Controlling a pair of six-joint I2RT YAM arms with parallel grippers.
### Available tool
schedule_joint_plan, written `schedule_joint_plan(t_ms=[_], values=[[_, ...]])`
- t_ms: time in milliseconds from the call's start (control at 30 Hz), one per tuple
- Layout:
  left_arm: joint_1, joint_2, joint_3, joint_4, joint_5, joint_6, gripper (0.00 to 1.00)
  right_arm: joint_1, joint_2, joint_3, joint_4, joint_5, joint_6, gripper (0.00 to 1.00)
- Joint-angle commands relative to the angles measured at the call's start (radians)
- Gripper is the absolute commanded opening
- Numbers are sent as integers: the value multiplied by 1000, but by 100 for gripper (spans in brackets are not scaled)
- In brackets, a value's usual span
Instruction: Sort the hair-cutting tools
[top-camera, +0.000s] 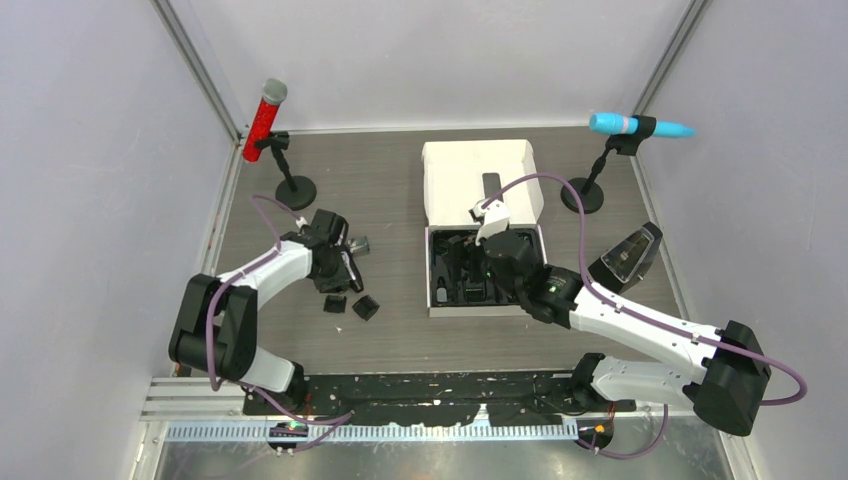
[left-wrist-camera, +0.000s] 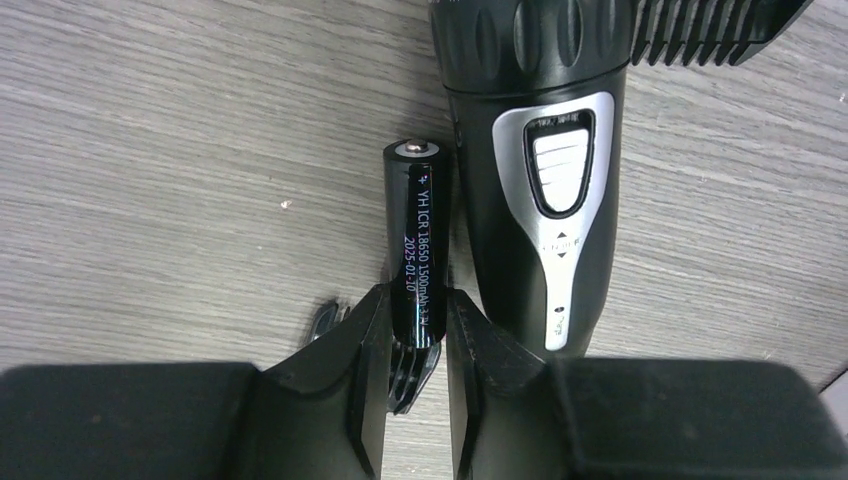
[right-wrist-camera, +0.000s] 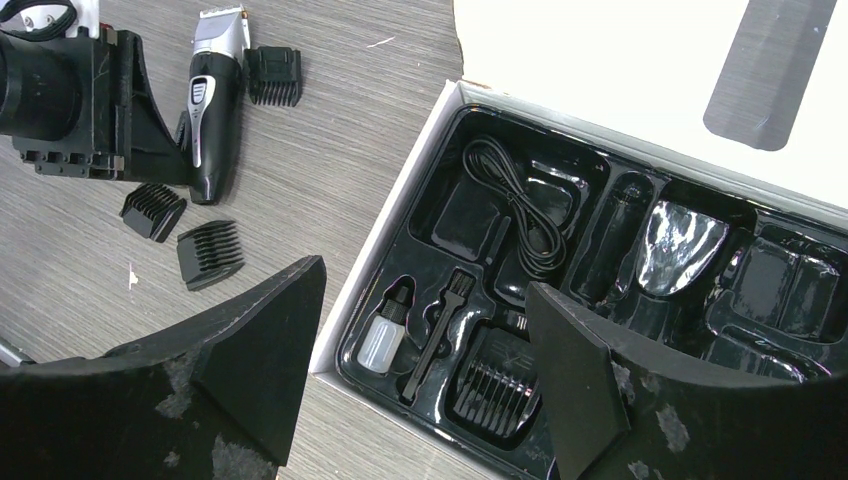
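Note:
The black-and-silver clipper (left-wrist-camera: 545, 180) lies on the table just right of my left gripper (left-wrist-camera: 415, 300). That gripper is shut on one end of a black cylindrical battery (left-wrist-camera: 415, 220), which lies parallel to the clipper. One black comb attachment (left-wrist-camera: 418, 365) lies under its fingers and another (left-wrist-camera: 715, 30) by the clipper's head. In the right wrist view the clipper (right-wrist-camera: 212, 110) has three combs around it (right-wrist-camera: 272, 75), (right-wrist-camera: 153, 211), (right-wrist-camera: 210, 254). My right gripper (right-wrist-camera: 425, 330) is open and empty above the box's black tray (right-wrist-camera: 440, 150), where a comb (right-wrist-camera: 495, 385) sits.
The white box (top-camera: 478, 175) stands mid-table with its lid folded back. Its tray also holds a cable (right-wrist-camera: 520, 215), a small bottle (right-wrist-camera: 382, 335) and a brush (right-wrist-camera: 440, 330). A red microphone (top-camera: 265, 120) stands back left, a blue one (top-camera: 640, 126) back right. A dark wedge-shaped object (top-camera: 625, 255) lies right.

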Motion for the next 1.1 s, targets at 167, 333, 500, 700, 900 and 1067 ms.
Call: schedule_joint_plan(t_ms=[167,333,500,700,900,1067], values=[[6,-175,-10,-12,-43,17,18,2,2,13,57,-8,6,83],[-9,-323,-63,50,-18,35,15,3,-7,18,62,-22,11,83],[-80,-519,-157,219,20,93,14,2,-17,20,82,-59,27,83],[-205,-663,-215,390,84,167,15,2,-21,20,118,-146,58,83],[-342,-695,-225,512,107,210,15,2,-41,3,187,-211,98,83],[-456,-667,-223,605,121,218,15,2,-60,-24,264,-251,133,82]])
